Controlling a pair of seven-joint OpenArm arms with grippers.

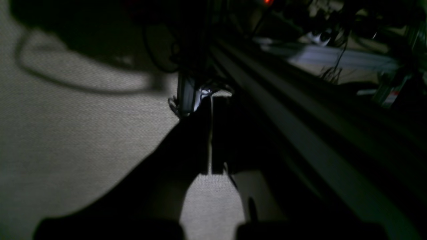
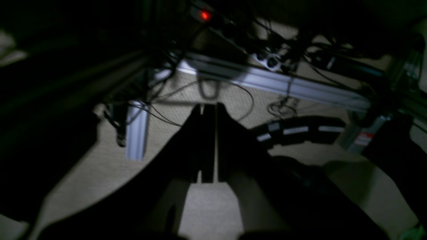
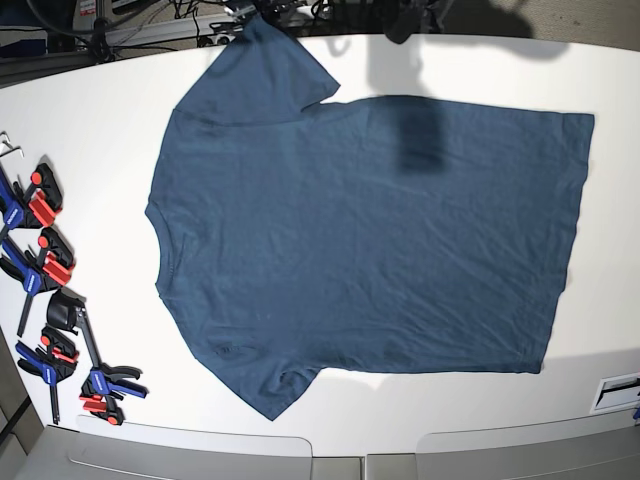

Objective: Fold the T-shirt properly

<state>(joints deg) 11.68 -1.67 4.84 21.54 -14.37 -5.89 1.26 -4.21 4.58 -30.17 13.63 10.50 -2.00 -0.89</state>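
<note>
Two claws: both seen only from their wrist views, dark against a pale carpeted floor, neither in the base view.
Left claw [image 1: 210, 156]: fingers together, only a thin bright slit between them; nothing held; a metal rail [image 1: 300, 133] runs beside it.
Right claw [image 2: 209, 146]: fingers together with a hairline gap; nothing held; beyond it a pale frame bar [image 2: 267, 81], tangled cables [image 2: 213, 90] and a red light [image 2: 204, 15].
T-shirt [image 3: 370, 245]: spread flat on the white desk [image 3: 90, 120], unfolded, collar toward the left edge of the base view, hem toward the right.
Sleeves: one reaches toward the desk's far edge at top left, the other points to the near edge at the bottom.
Shadow: a dark patch lies on the upper part of the cloth.
Clamps [image 3: 45, 265]: several red-and-blue ones in a row along the desk's left edge, apart from the T-shirt.
Label [image 3: 618, 392]: a small white one at the desk's lower right corner; its print is too small to read.
</note>
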